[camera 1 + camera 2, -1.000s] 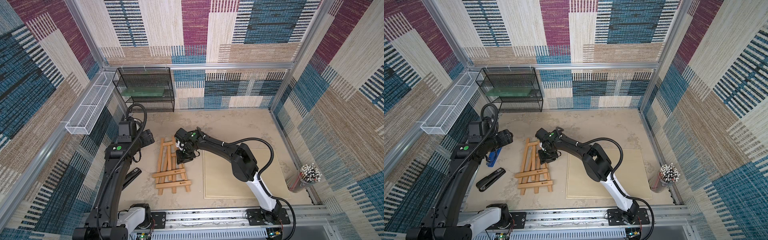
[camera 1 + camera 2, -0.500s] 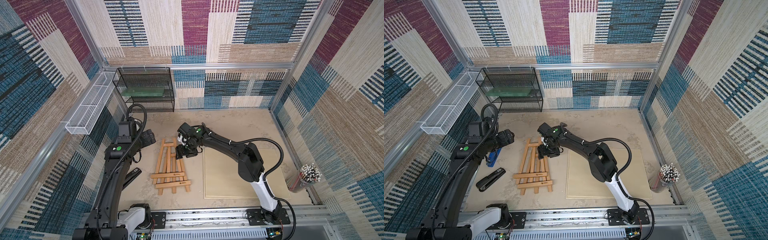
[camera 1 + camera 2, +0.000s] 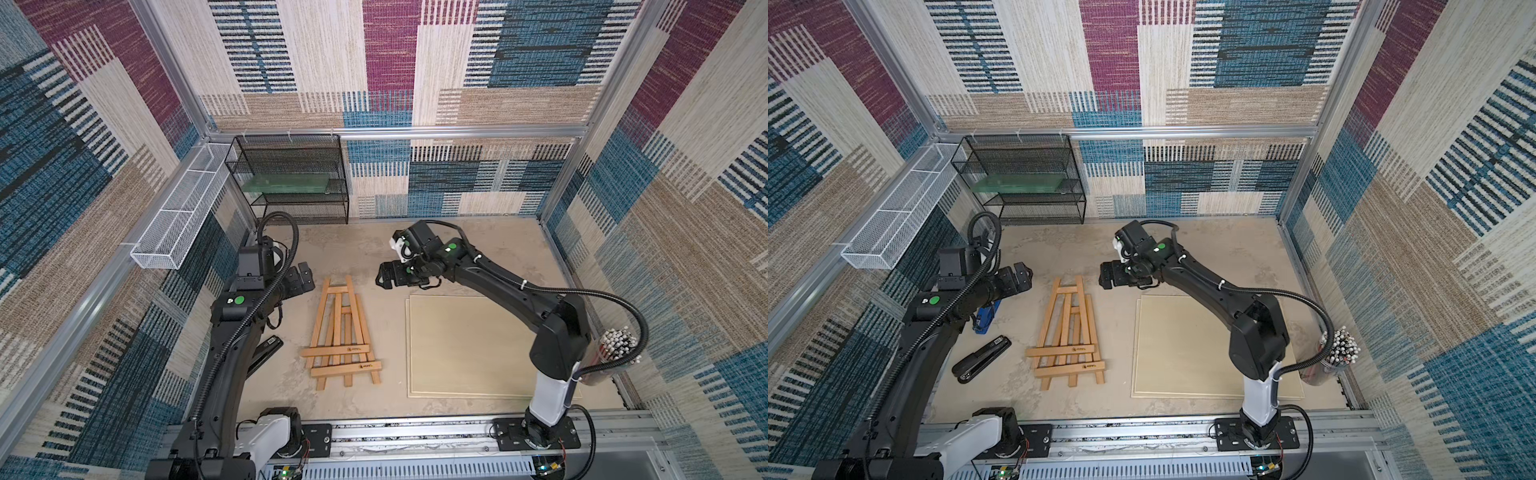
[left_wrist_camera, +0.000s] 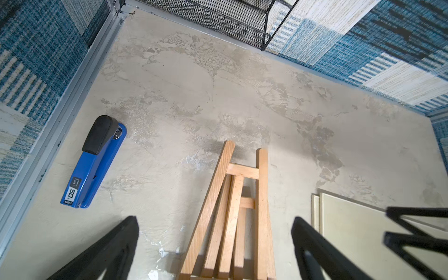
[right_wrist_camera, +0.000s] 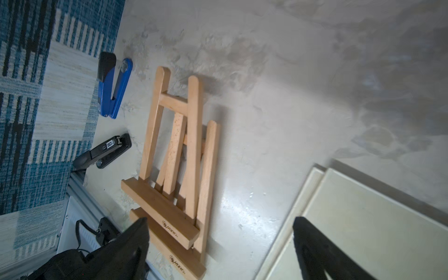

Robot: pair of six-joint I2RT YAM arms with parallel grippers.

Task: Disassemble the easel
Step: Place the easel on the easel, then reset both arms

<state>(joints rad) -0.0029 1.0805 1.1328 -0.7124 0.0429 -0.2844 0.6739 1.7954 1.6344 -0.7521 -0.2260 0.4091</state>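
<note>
The wooden easel (image 3: 343, 332) (image 3: 1069, 332) lies folded flat on the table between my two arms, with its two ledge bars toward the front. My left gripper (image 3: 301, 279) (image 3: 1021, 276) hovers just left of the easel's narrow top end, open and empty. In the left wrist view the easel's legs (image 4: 232, 213) run between the spread fingers of the left gripper (image 4: 214, 219) without touching them. My right gripper (image 3: 384, 277) (image 3: 1106, 276) hangs open and empty just right of that top end. The right wrist view has the whole easel (image 5: 174, 150) beyond the right gripper (image 5: 220, 219).
A blue stapler (image 3: 986, 318) (image 4: 94, 160) and a black stapler (image 3: 982, 359) (image 5: 104, 151) lie left of the easel. Two stacked canvas boards (image 3: 469, 345) lie to its right. A black mesh shelf (image 3: 291, 183), a white wire basket (image 3: 178, 216) and a pencil jar (image 3: 619, 345) line the edges.
My right gripper has opened, let go of the easel's top end and drawn back to the right. My left gripper has opened wider. The easel stays flat.
</note>
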